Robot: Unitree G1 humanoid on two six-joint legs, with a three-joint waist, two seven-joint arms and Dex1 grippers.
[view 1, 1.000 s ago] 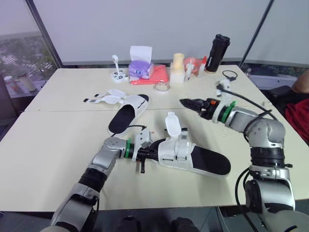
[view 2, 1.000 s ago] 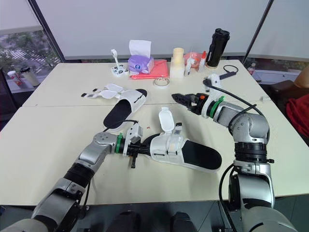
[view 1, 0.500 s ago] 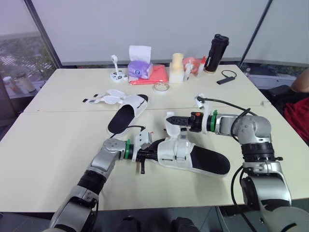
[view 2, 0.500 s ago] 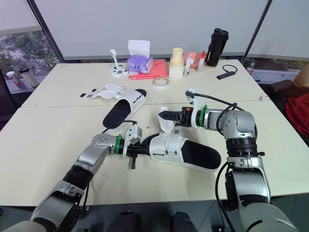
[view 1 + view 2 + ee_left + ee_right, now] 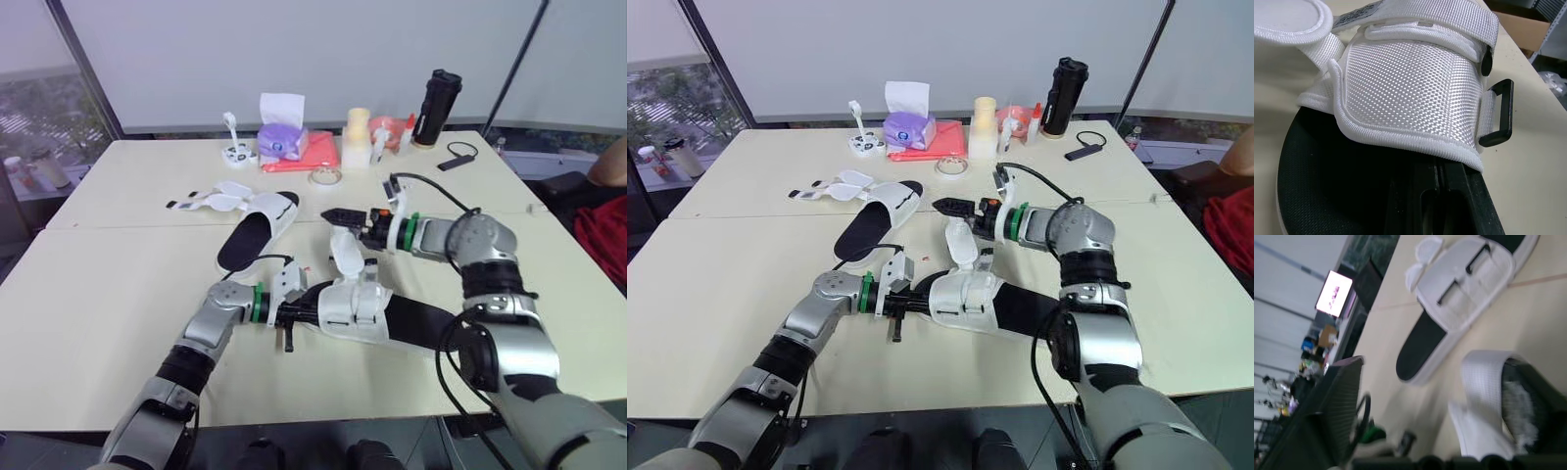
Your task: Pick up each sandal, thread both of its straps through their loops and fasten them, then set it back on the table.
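The near sandal (image 5: 358, 311) is lying on the front half of the table (image 5: 98, 294), strapped end toward the robot's left, just short of the seam (image 5: 147, 224) where two tabletops are meeting. The far sandal (image 5: 257, 230) is lying across that seam, with a strip of bare top separating the pair. Wide bare surface is running out to the left of the left arm and forward to the near edge. The tissue box (image 5: 282, 137), tape roll (image 5: 326, 176) and black flask (image 5: 436, 95) are crowding the far edge, well apart from the work. The left arm is reaching low across the top, forearm angling rightward, and the left gripper (image 5: 306, 312) is pushing in under the white upper beside the black loop (image 5: 1498, 115). Whether it is clamping the sandal I cannot tell. The right arm is folding at the elbow, its forearm running roughly level back toward the robot's left. The right gripper (image 5: 331, 214) is hovering just above the raised strap (image 5: 343, 250), which is standing up from the upper. In the right wrist view its fingers (image 5: 1334, 411) seem to be spread wide, with the strap rising between them unpinched.
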